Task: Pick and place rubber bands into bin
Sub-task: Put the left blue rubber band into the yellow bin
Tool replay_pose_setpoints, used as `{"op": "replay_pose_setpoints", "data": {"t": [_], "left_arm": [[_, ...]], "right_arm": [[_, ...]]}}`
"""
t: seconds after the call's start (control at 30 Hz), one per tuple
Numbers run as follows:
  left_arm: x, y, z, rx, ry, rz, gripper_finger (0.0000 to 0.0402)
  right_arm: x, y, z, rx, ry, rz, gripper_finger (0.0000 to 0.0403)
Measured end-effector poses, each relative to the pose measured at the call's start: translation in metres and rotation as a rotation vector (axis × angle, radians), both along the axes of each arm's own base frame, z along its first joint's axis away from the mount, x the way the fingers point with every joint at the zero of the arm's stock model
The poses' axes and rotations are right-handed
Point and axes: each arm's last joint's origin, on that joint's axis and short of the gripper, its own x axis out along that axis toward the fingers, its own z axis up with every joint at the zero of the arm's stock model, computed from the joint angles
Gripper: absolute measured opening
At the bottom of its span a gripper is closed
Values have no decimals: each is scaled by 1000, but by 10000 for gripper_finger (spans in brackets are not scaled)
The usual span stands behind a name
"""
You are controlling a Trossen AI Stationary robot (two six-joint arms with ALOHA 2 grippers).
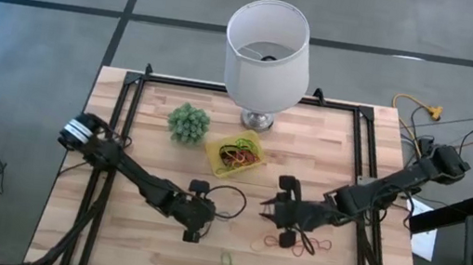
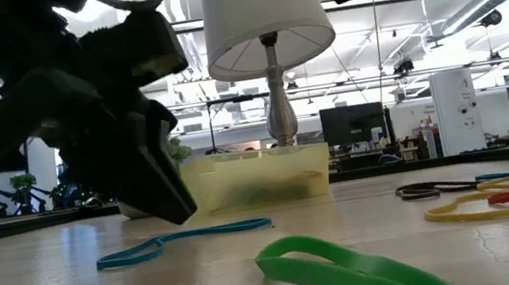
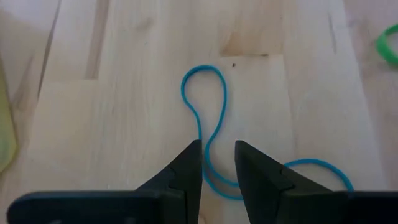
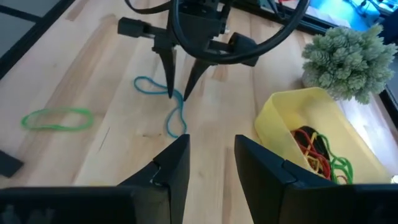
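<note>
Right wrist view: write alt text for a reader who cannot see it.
The left claw points down at a blue rubber band on the wooden table, one fingertip on each side of it. A yellow bin holding red, green and yellow bands sits near a fuzzy green plant; a green band lies apart.

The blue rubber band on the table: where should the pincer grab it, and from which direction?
Grip the blue rubber band at its narrow waist, where the two strands run close together, coming straight down from above. It lies flat on the table, so only a top pinch catches it. The left pincer already straddles that spot, open.
</note>
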Motion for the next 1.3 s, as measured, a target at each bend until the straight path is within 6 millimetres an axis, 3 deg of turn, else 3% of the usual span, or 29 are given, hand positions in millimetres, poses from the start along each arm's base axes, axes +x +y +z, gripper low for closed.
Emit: {"op": "replay_pose_setpoints", "data": {"t": [0.63, 0.87, 1.3], "left_arm": [[0, 3, -13, -16, 88, 53, 77], [0, 7, -14, -84, 135, 26, 9], [1, 4, -6, -51, 145, -130, 0]], "right_arm": [[1, 1, 2, 13, -23, 2, 110], [1, 1, 2, 16, -23, 0, 100], [0, 1, 2, 29, -22, -9, 83]]}}
